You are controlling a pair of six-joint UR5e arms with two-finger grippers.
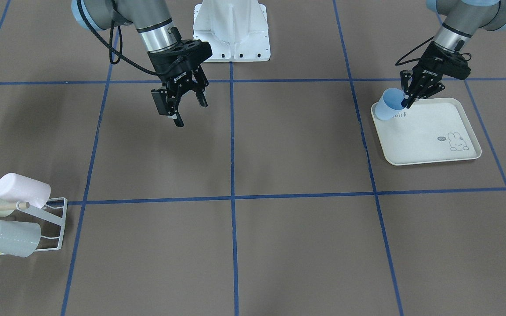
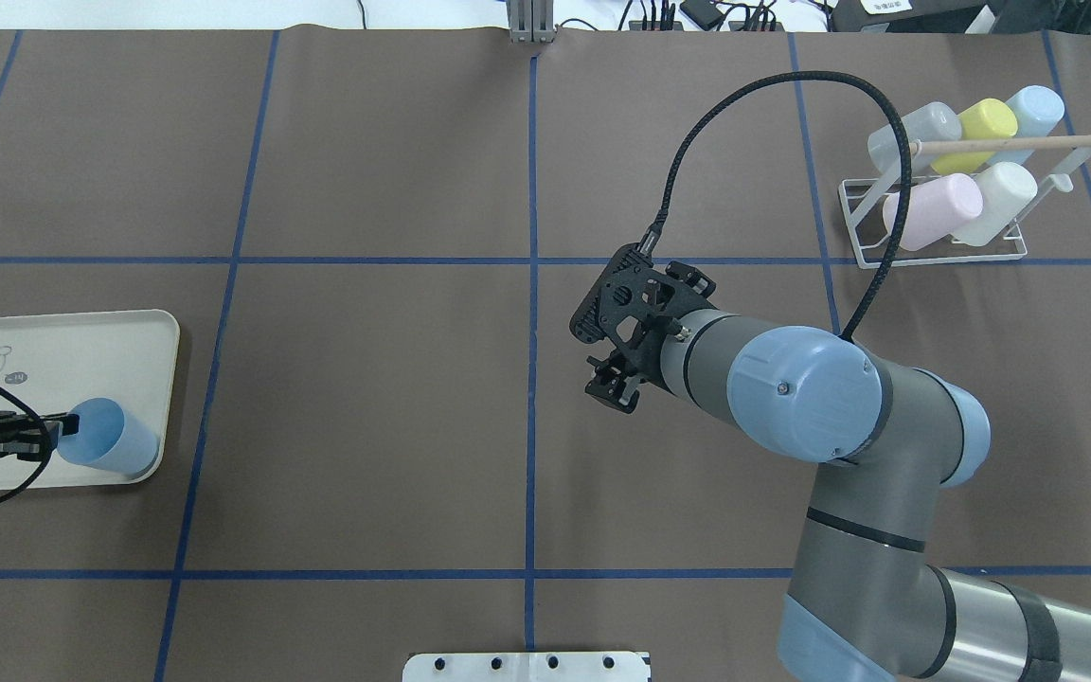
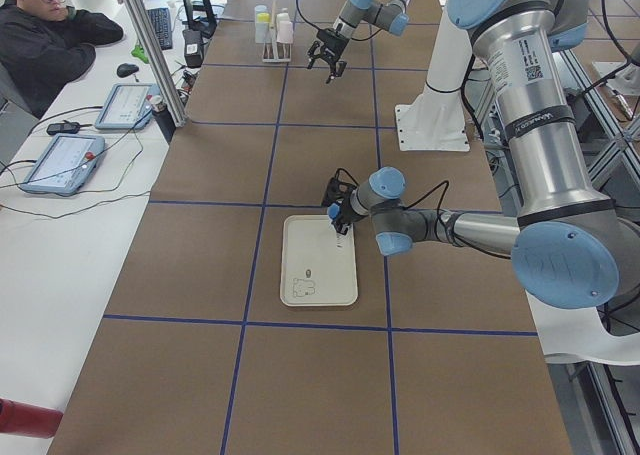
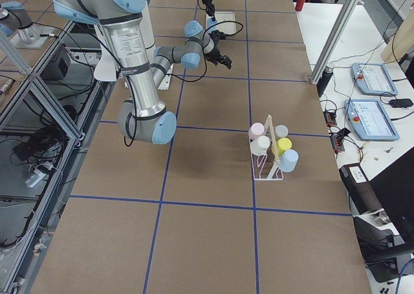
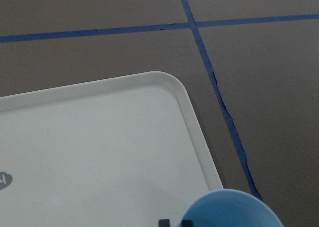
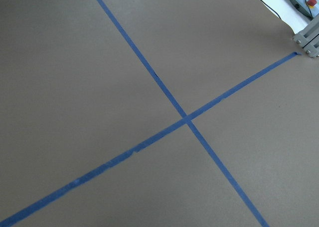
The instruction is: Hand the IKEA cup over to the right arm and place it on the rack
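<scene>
ROBOTIQ left gripper seemingly pinches cup

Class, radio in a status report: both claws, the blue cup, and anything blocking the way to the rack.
Left claw shut on blue cup rim, at tray corner. Right claw open, empty, mid-table. Rack holds five cups; no obstacle between.

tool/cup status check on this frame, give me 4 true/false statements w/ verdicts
1. The left tool has its fingers at the rim of the blue cup. True.
2. The right tool carries a cup. False: it is open and empty.
3. The rack holds five cups. True.
4. The blue cup is in the middle of the tray. False: it is at a corner of the tray.
</scene>
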